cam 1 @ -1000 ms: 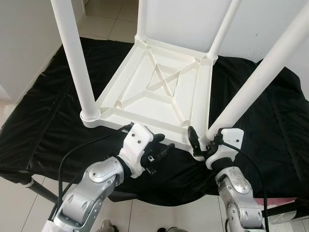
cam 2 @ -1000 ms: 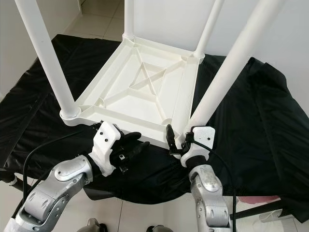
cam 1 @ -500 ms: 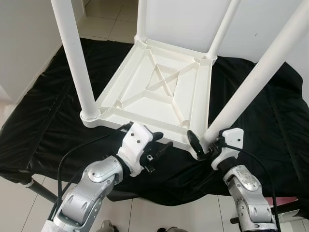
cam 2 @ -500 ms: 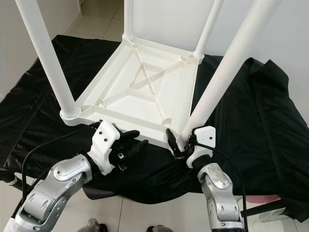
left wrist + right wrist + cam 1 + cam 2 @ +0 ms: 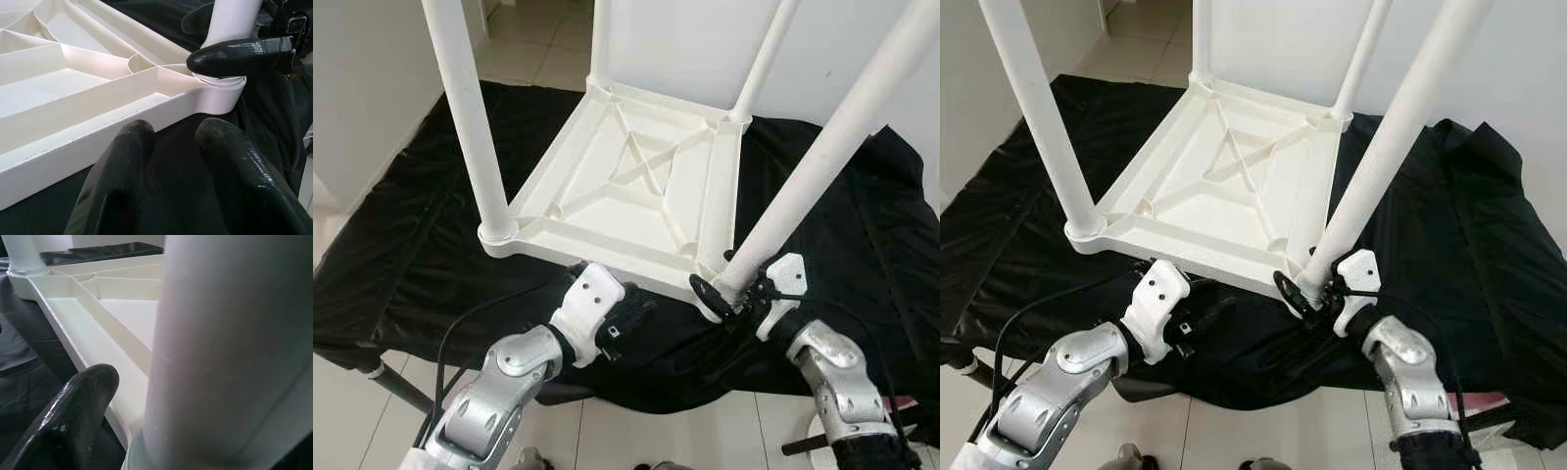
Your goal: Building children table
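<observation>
You've got the white plastic children's table flipped upside down on a black cloth, underside up, so you can see the ribbed frame with the X-shaped brace in the middle. All four round white legs stick up from the corner sockets: the near-left leg, the near-right leg leaning out toward the right, and two more at the far corners.

Your right gripper is down at the base of that near-right leg, right where it meets the corner socket. One black finger sits against the leg's inner side, touching or very nearly; in the right wrist view the leg looms huge right next to it. The other finger is hidden behind the leg, so the fingers are spread around the leg, but I can't tell if they're actually clamping it.

Your left gripper hangs just in front of the table's near edge, low over the cloth, not touching the rim. Its two fingers sit close together with a narrow gap and nothing between them.
</observation>
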{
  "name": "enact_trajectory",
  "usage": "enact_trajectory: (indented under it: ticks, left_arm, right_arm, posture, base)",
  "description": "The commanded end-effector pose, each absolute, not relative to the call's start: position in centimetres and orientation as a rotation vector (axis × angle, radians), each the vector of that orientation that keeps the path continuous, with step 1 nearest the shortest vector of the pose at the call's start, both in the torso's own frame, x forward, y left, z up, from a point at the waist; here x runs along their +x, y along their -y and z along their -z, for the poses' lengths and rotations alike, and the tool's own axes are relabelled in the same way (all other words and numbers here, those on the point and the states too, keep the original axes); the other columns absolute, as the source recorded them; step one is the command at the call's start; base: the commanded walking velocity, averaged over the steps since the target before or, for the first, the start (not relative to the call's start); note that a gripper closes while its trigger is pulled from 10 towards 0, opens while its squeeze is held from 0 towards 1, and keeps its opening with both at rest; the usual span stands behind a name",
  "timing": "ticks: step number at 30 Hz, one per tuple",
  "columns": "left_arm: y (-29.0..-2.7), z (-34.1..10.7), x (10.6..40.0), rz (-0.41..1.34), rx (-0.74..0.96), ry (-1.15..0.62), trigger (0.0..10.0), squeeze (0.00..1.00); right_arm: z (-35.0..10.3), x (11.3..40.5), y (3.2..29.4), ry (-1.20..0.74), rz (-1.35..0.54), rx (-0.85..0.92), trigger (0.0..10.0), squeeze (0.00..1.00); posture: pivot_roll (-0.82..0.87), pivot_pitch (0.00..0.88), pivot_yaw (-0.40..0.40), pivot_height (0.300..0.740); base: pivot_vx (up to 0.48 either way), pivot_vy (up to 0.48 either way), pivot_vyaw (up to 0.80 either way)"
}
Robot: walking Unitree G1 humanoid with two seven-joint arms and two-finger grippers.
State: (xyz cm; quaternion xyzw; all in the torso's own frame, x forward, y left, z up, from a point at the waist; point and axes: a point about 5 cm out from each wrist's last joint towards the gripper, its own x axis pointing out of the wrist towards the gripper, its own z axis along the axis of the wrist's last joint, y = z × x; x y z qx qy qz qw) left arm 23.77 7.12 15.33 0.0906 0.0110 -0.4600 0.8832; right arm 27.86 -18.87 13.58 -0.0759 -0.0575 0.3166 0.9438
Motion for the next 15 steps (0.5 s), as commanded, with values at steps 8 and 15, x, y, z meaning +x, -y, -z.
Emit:
enact_trajectory:
  ticks: [8,15]
  left_arm:
    - [-6.8,-14.93,23.76,0.953,0.201,-0.025,10.0,0.0]
    - [-6.82,-14.75,23.62,0.946,0.197,-0.027,10.0,0.0]
  right_arm:
    - [-12.82,28.37,19.63,0.077,-0.749,-0.201,0.0,0.0]
    - [-12.41,28.19,19.72,0.073,-0.767,-0.192,0.0,0.0]
  posture:
    - [0.03,0.049,-0.087,0.74]
    - [0.03,0.049,-0.091,0.74]
  base:
    - [0.0,0.0,0.0]
    - [0.0,0.0,0.0]
